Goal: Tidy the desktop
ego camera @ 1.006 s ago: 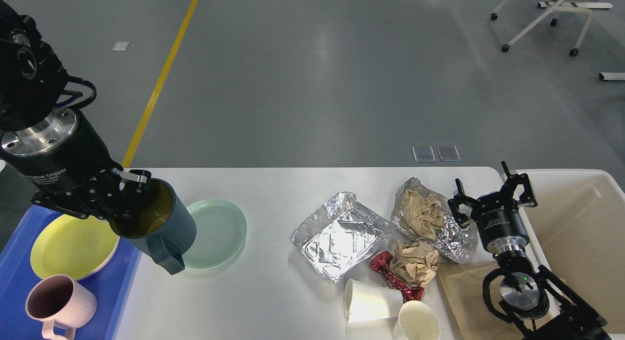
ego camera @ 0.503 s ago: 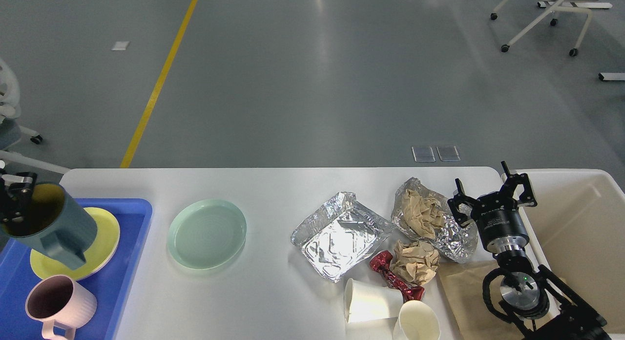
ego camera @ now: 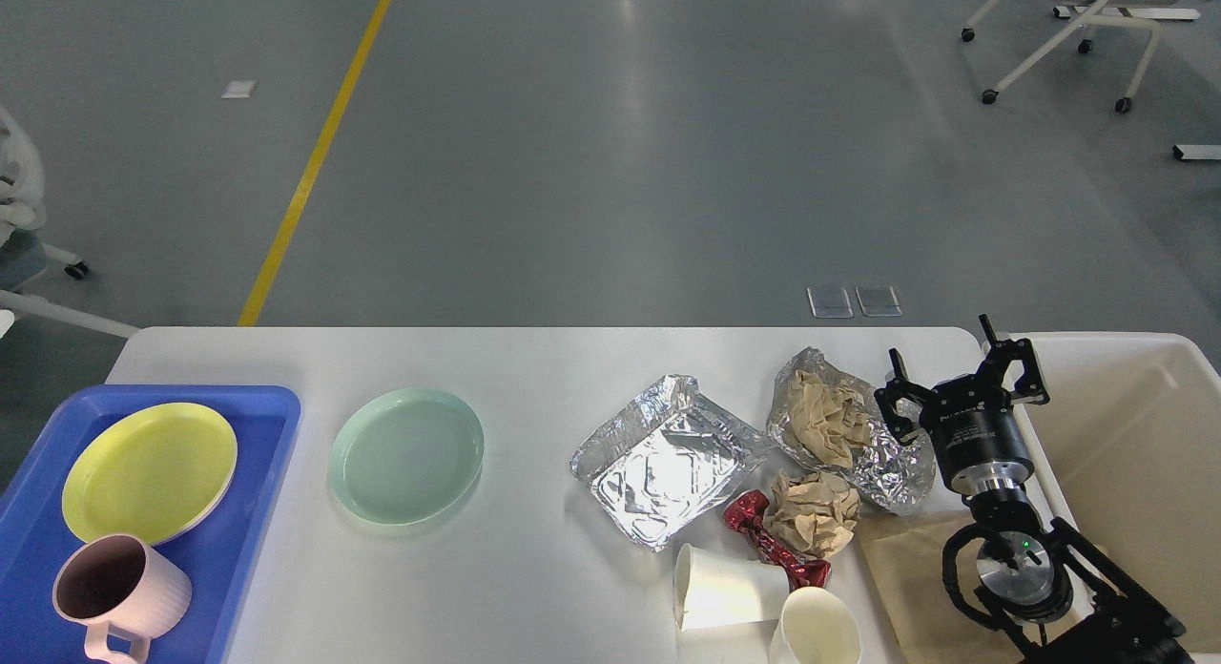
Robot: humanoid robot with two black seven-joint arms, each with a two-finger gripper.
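Observation:
The white desktop point(ego camera: 534, 569) spans the lower part of the head view. On it lie a mint green plate point(ego camera: 407, 454), a flat foil tray point(ego camera: 663, 459), a foil wrap holding crumpled brown paper point(ego camera: 839, 430), a loose brown paper ball point(ego camera: 813, 513), a red wrapper point(ego camera: 768, 542) and two white paper cups point(ego camera: 725, 588) point(ego camera: 816, 631). My right gripper point(ego camera: 959, 378) stands open and empty just right of the foil wrap. My left gripper is out of view.
A blue tray point(ego camera: 253, 530) at the left edge holds a yellow plate point(ego camera: 148, 470) and a pink mug point(ego camera: 114, 588). A cream bin point(ego camera: 1135, 445) stands beyond the table's right end. A brown paper sheet point(ego camera: 906, 578) lies under my right arm.
My left arm, which held a dark teal mug, has swung left and gone out of view with the mug. The right arm has not moved.

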